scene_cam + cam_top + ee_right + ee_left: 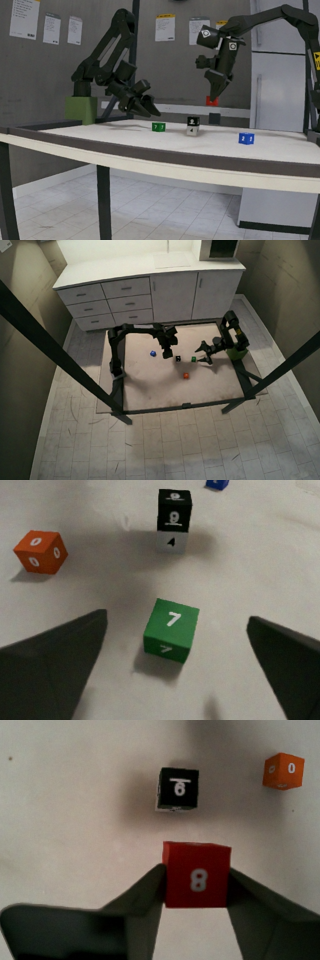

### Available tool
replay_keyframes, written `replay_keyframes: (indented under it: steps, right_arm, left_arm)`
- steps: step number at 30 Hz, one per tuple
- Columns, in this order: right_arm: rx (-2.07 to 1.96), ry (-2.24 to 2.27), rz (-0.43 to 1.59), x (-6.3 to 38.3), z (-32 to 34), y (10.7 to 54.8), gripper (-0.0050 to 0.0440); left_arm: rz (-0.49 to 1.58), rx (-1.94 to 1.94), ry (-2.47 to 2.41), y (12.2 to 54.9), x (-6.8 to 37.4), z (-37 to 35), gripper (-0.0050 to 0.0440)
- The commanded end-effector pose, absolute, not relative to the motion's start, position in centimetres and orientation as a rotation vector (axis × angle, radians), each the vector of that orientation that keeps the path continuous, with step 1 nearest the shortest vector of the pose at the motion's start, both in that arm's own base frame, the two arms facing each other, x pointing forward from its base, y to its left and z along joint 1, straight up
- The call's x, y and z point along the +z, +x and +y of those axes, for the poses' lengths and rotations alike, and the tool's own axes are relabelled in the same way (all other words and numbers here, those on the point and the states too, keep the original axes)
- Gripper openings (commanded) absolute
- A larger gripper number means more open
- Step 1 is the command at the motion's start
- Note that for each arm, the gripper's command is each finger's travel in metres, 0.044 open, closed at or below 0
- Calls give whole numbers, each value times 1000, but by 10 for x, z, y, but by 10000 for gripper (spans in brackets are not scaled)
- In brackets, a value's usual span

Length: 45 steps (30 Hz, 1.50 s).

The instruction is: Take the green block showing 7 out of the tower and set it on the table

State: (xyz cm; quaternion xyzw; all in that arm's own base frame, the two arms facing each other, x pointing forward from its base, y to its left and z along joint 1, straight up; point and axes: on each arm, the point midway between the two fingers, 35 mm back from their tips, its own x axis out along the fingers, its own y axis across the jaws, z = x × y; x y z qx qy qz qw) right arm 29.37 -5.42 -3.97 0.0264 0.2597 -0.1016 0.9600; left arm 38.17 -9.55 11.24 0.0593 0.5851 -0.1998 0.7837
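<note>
From the left end effector (212, 100) (193, 872), clamped on the red block (212, 100) (197, 876), the tower (178, 358) (193, 126) (178, 789) (173, 521) lies lower, toward twelve o'clock in its wrist view; the right end effector (196, 356) (155, 115) (178, 620) gapes, empty.
</note>
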Motion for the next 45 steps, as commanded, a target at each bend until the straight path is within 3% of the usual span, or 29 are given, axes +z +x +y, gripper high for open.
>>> replay_keyframes:
  steps: [1,17,29,45]
  right_arm:
    - [-209,55,502,-25,-52,286,400]
    - [-207,53,507,-28,-53,287,400]
    - [-207,53,507,-28,-53,287,400]
    - [-207,53,507,-28,-53,287,400]
  left_arm:
    - [1235,-434,130,383,122,-96,-50]
    - [1238,-431,130,440,121,-120,-50]
    - [1258,-430,127,437,88,-118,-50]
    - [1231,-434,129,438,98,-120,-50]
